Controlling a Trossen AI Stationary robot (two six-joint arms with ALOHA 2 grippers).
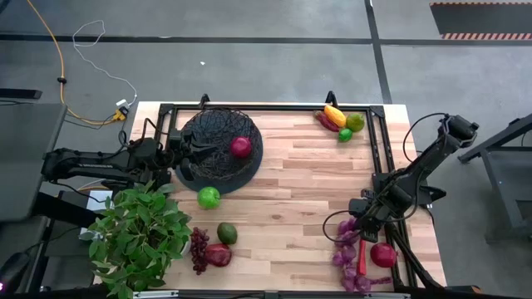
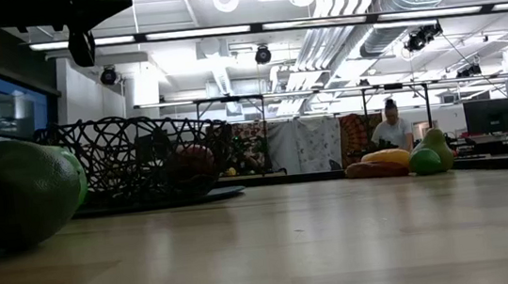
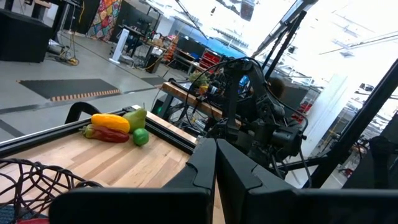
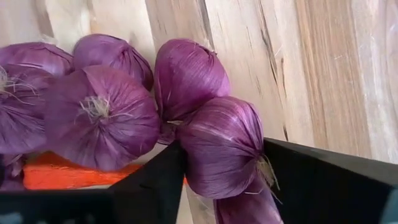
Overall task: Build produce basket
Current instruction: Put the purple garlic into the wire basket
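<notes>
- Our right gripper point(image 4: 221, 180) had its two dark fingers on either side of one purple bulb point(image 4: 225, 148) in a cluster of purple bulbs point(image 1: 347, 249); they hugged its sides closely, though we could not tell whether the grip was firm.
- In the high view that gripper point(image 1: 363, 218) sat at the lower right of the frame, over the cluster, with a carrot and a red pomegranate point(image 1: 383, 254) just beside it.
- The basket point(image 1: 218, 145) lay at the upper centre-left, well apart from the right gripper, with one red fruit point(image 1: 240, 147) already inside.
- Our left gripper point(image 1: 176, 148) waited at the basket's left rim with its fingers closed together, empty.
- A green apple point(image 1: 209, 198), an avocado point(image 1: 227, 233) and dark grapes point(image 1: 199, 249) remained loose on the table point(image 1: 291, 191).
- We judged the risk thus: the bulbs look joined, so lifting one might drag its neighbours, or the rounded skin might slip from the fingers on the long carry.
</notes>
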